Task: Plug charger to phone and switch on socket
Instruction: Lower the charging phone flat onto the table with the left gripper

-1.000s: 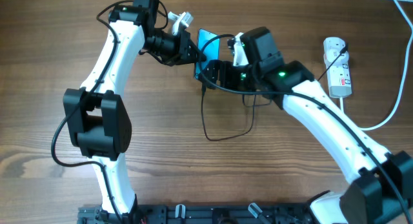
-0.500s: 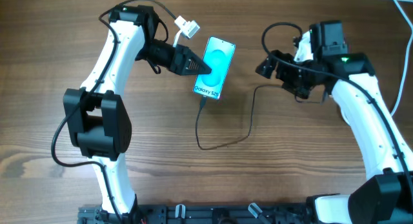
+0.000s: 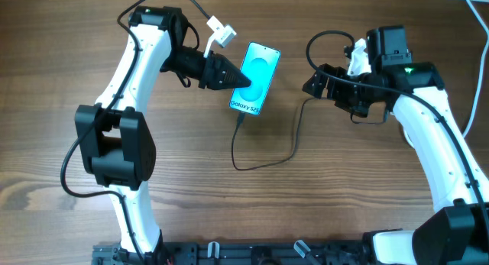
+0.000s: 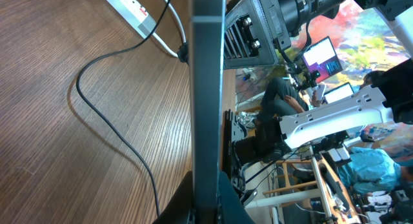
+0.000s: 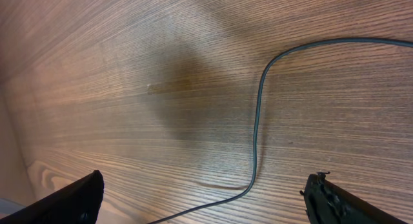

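While the phone (image 3: 258,66) is clamped by its edge in the closed left pincer (image 3: 243,80) above the bench (image 3: 191,204), the charger (image 5: 256,121) (apparently seated in the phone's lower end) could be tugged loose by any lift. It could also be snagged by the wide-open, empty right pincer (image 3: 315,83). The socket (image 4: 126,3) is shown only by the left wrist view.
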Robot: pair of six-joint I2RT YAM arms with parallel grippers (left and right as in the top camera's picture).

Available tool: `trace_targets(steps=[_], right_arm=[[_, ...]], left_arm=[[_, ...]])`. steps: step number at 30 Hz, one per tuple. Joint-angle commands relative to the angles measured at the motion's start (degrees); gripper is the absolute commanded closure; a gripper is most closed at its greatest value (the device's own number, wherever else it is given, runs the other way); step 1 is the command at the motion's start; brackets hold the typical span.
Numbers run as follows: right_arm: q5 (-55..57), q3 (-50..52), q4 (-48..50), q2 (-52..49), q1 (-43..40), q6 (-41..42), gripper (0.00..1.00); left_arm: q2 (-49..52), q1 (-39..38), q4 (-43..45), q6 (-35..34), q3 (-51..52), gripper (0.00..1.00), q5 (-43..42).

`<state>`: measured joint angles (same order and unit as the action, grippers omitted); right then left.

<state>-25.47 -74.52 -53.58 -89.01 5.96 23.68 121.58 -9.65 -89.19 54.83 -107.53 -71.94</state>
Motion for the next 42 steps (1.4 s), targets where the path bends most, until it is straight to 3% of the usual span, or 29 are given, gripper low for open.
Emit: trace_targets(steps=[1, 5, 6, 9, 12, 15, 21, 42], right_arm=[[-0.31, -0.90, -0.09, 0.61, -0.02, -1.11, 0.00], [-1.20, -0.90, -0.17, 0.61, -0.02, -0.98, 0.00], [-1.62, -0.90, -0.28, 0.61, -0.02, -0.76, 0.00], [-1.57, -0.90, -0.48, 0.61, -0.02, 0.35, 0.00], [-1.60, -0.90, -0.46, 0.61, -0.02, 0.35, 0.00], [-1.57, -0.90, -0.46, 0.61, -0.02, 0.39, 0.00], [-1.60, -0.90, -0.46, 0.61, -0.02, 0.50, 0.00], [-1.57, -0.90, -0.46, 0.61, -0.02, 0.46, 0.00]], left_arm=[[-1.79, 0.17, 0.50, -1.16, -0.07, 0.96, -3.06], [-1.79, 0.17, 7.67, -14.95, -0.07, 0.96, -2.34], [-1.79, 0.17, 13.84, -26.58, -0.07, 0.96, 1.46], [-1.77, 0.15, 20.79, -44.50, -0.07, 0.96, 11.78], [-1.64, 0.11, 23.28, -52.85, -0.07, 0.96, 17.79], [-1.33, 0.09, 23.17, -53.27, -0.07, 0.96, 19.19], [1.49, 0.04, 23.26, -61.53, 0.46, 0.96, 24.26], [4.24, -2.73, 32.30, -61.55, 10.60, 0.96, 26.88]])
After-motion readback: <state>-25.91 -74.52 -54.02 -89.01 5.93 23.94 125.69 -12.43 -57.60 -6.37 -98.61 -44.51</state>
